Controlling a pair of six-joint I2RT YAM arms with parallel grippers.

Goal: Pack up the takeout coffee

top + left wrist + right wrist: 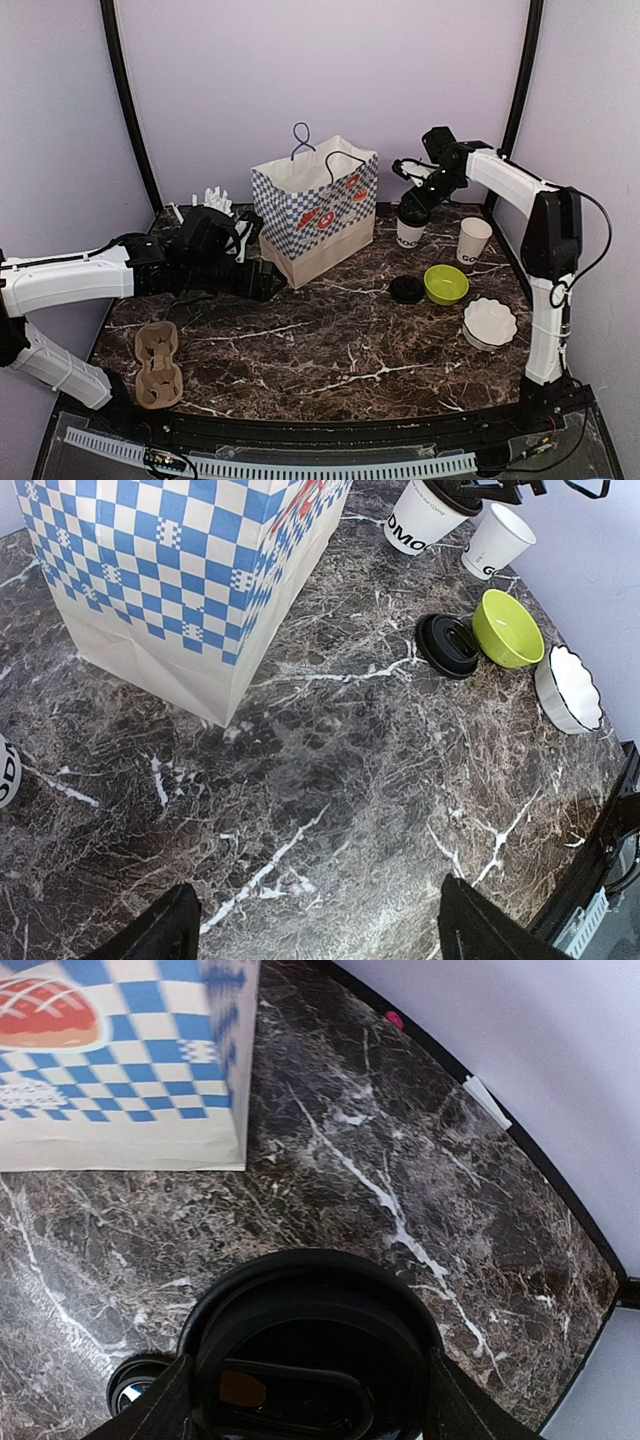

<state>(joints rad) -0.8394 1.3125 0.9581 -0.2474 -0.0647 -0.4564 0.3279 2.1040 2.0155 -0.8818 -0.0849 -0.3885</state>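
A white paper cup with black lettering stands right of the bag and wears a black lid. My right gripper is over it, its fingers opening at the lid's two sides in the right wrist view. The cup also shows in the left wrist view. A second like cup stands open beside it, with no lid. A loose black lid lies on the table nearer me. My left gripper is open and empty, well above the table by the bag's near left corner.
A blue-checked paper bag stands open at the back middle. A lime-green bowl and a white scalloped bowl sit at the right. A cardboard cup carrier lies at the front left. A cup of white straws stands behind my left arm.
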